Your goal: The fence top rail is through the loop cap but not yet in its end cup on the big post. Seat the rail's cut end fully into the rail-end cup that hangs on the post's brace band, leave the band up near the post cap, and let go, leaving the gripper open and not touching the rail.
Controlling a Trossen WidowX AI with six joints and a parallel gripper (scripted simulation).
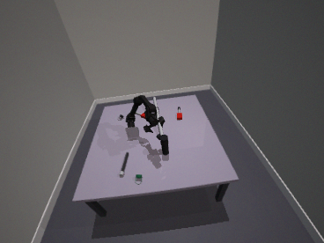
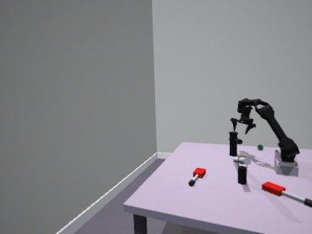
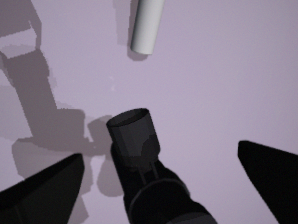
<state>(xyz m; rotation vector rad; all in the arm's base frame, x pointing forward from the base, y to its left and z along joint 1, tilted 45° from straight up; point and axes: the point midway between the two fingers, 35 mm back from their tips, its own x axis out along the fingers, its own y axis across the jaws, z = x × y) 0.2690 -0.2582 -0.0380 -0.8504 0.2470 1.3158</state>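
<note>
One gap left: rail (image 3: 147, 25) end sits short of the rail-end cup (image 3: 131, 131). Gripper (image 3: 160, 175) hangs wide, empty, mid-table; grab the rail behind its cut end and slide straight in.

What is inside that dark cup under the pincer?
Nothing shows in the dark cup: its mouth looks empty, though the bottom is too dark to see. The pale rail's cut end lies outside it. The pincer hangs open above.
</note>
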